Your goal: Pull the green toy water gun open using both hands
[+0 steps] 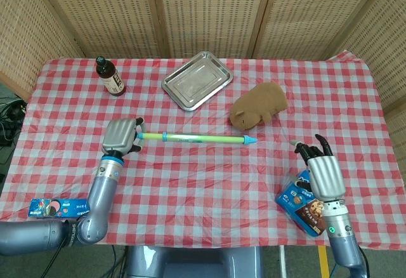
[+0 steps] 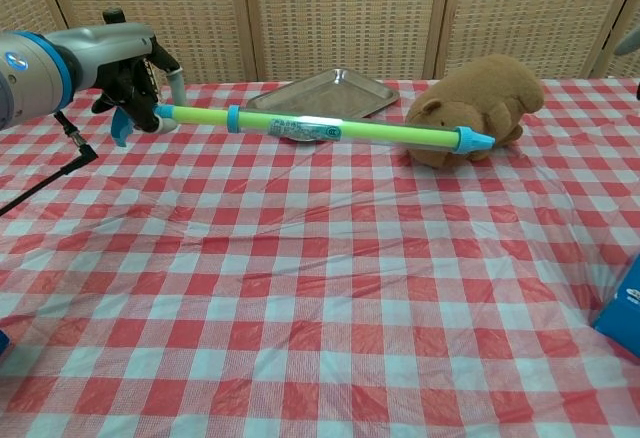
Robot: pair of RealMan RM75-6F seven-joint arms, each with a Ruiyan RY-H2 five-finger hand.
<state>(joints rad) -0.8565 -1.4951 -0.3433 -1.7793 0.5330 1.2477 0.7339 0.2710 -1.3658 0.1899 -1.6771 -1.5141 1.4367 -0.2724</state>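
The green toy water gun (image 1: 193, 138) (image 2: 320, 129) is a long green tube with a blue nozzle tip at its right end. It hangs level above the checked table. My left hand (image 1: 120, 136) (image 2: 125, 63) grips its blue handle end at the left. My right hand (image 1: 322, 171) is at the table's right front, well away from the gun, with fingers apart and nothing in it. In the chest view only a sliver of that hand shows at the top right corner.
A brown plush animal (image 1: 259, 104) (image 2: 475, 108) lies just behind the gun's tip. A metal tray (image 1: 196, 80) (image 2: 322, 103) and a dark bottle (image 1: 110, 76) stand at the back. A blue snack box (image 1: 306, 204) lies under my right hand. A cookie pack (image 1: 63, 208) is front left.
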